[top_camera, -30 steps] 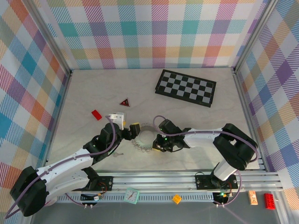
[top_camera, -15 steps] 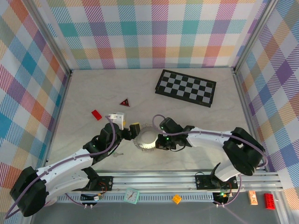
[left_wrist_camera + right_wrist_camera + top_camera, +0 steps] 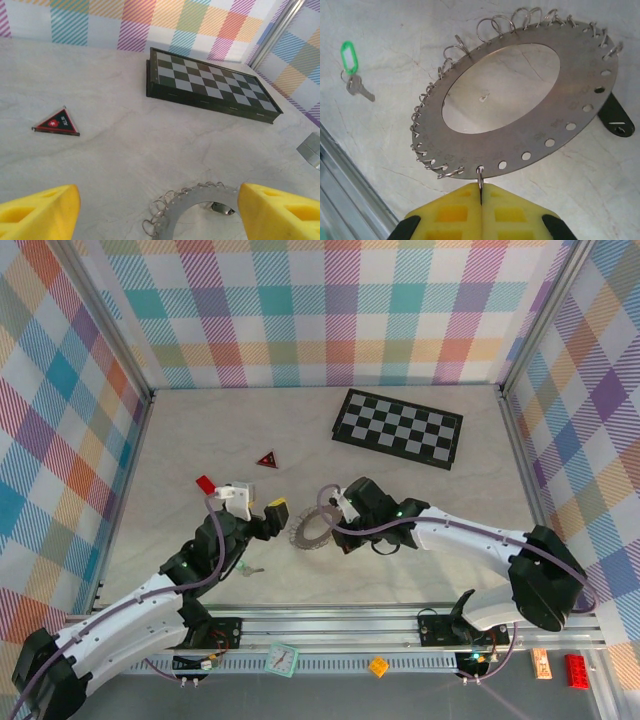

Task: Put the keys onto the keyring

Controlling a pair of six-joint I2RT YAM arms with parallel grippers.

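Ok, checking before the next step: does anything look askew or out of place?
The keyring looks askew: one edge is held up by a small loop on its rim, pinched in the right gripper's shut jaws, so it sits tilted. The green-tagged key lies loose, apart from it.

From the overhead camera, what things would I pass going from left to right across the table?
Red block → red triangle → keyring → chessboard.
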